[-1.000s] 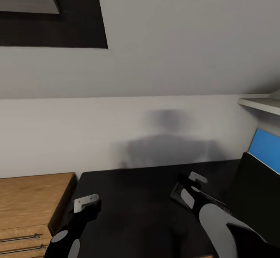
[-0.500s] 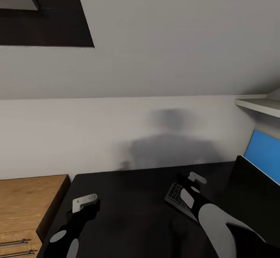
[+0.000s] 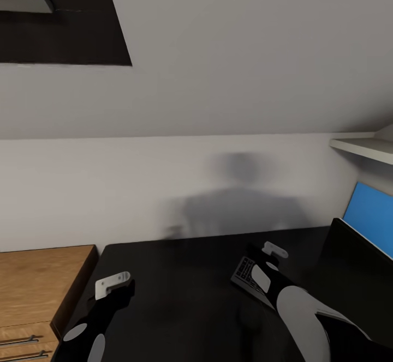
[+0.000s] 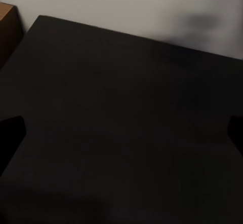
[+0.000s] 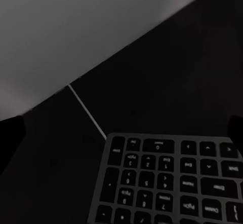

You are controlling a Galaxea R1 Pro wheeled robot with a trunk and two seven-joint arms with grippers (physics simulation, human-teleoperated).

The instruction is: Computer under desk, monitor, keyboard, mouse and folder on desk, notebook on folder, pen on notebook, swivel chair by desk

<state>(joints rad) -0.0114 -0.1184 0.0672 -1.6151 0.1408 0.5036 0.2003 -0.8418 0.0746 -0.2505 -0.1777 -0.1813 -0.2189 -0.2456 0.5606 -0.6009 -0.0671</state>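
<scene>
My right fingers (image 3: 271,257) are over the black surface (image 3: 180,275), and the keyboard (image 3: 246,275) sits right under and behind them, its near corner poking out beside my forearm. In the right wrist view the number-pad end of the keyboard (image 5: 172,183) fills the space just ahead of the fingers, with the two fingertips dark at either edge of the picture, so they look spread wide with nothing between them. Whether the keyboard rests flat on the surface or is tilted on it, I cannot tell.

My left fingers (image 3: 112,285) hover over the bare end of the surface, near the wooden drawer unit (image 3: 38,291). In the left wrist view the surface (image 4: 121,112) lies ahead with fingertips showing far apart at both edges, so those are spread too, holding nothing.

Beyond my right fingers stands the monitor (image 3: 355,275), dark and upright, with a blue panel (image 3: 371,215) behind it.

I judge the keyboard to be light, stiff and thin, with a smooth rim that could slip. It is too wide to span lengthwise, so I would pinch it across a short edge or the thin rim at one end, avoiding the keys, and move it low and level.
</scene>
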